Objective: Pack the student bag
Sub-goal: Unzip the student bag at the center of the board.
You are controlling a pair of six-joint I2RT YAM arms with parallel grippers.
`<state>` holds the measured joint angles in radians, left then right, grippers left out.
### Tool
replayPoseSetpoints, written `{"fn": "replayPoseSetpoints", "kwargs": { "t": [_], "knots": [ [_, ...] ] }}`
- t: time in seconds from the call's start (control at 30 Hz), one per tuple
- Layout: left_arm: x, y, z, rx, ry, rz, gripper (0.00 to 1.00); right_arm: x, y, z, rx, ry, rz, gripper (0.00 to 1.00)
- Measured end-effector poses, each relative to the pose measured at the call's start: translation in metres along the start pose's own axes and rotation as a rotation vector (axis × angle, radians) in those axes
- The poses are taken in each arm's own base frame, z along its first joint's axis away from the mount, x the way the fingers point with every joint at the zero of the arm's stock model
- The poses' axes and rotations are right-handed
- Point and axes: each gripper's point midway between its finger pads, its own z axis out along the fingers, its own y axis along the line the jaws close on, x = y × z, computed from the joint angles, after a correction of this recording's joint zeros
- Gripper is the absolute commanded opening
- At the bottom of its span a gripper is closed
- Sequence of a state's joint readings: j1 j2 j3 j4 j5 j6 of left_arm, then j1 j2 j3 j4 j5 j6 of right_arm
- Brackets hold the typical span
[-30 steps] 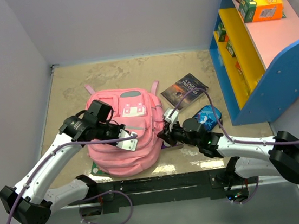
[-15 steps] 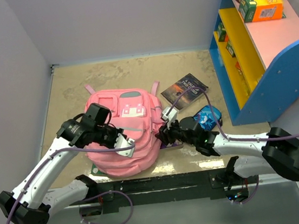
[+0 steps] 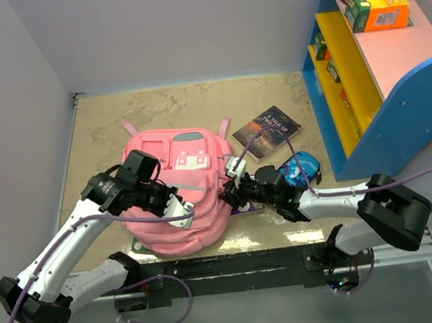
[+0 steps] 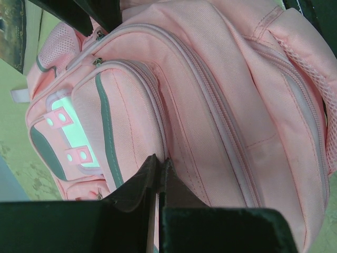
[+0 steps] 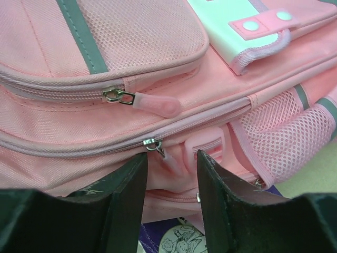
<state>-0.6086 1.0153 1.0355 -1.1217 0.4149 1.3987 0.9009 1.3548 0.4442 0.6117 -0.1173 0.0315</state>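
Since the student bag [image 3: 178, 183] lies front-up on the counter [image 3: 154, 110], close to the near edge and left of the middle, both arms reach it easily. Its long axis runs from the near edge toward the far one, strap ends at the far end.

At the bag's right flank the right tool [image 5: 171, 158] stands open, its two fingers [image 5: 126, 179] either side of a small metal zip slider [image 5: 152, 143] without clamping it. The slider sits just ahead of the gap, on a zip track that crosses the wrist view from side to side. A second pull with a pink tab [image 5: 155, 104] lies on the next track, clear of the fingers. The right arm is plainly the nearer one to this slider. I judge that the next move needs a short advance and a pinch, then a pull along the track.

Near the middle of the bag's front face the left tool [image 4: 158, 163] is closed tight against a zip seam. Whether it pinches fabric I cannot tell.

A purple printed sheet [image 5: 168, 234] peeks from under the bag's near right corner. Beyond the right tool lie a dark book [image 3: 267, 132] and a blue pencil case [image 3: 300, 168], both close. The coloured shelf unit [image 3: 378, 71] fills the right edge, so free room lies toward the far edge and far left corner.
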Motion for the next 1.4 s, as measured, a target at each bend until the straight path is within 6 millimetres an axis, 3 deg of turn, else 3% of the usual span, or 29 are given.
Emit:
{"fn": "replayPoseSetpoints", "kwargs": {
  "t": [0.37, 0.6, 0.83, 1.03, 1.2, 1.4],
  "knots": [
    [0.001, 0.000, 0.000, 0.003, 0.002, -0.004, 0.00, 0.003, 0.003, 0.007, -0.040, -0.015, -0.013, 0.00],
    [0.000, 0.000, 0.001, -0.001, 0.001, -0.021, 0.00, -0.004, 0.001, 0.004, -0.022, -0.032, -0.017, 0.00],
    [0.000, 0.005, 0.010, -0.007, -0.015, -0.155, 0.00, -0.024, 0.008, -0.015, -0.027, -0.074, 0.005, 0.00],
    [0.000, 0.006, 0.020, -0.003, -0.021, -0.349, 0.00, -0.005, 0.030, -0.022, -0.026, 0.001, 0.020, 0.00],
    [0.001, 0.010, 0.031, 0.001, -0.021, -0.488, 0.00, 0.012, 0.034, -0.028, 0.002, 0.072, 0.050, 0.00],
    [0.002, 0.018, 0.037, -0.040, -0.035, -0.532, 0.00, 0.006, 0.037, -0.038, 0.024, 0.104, 0.084, 0.00]
  ]
}}
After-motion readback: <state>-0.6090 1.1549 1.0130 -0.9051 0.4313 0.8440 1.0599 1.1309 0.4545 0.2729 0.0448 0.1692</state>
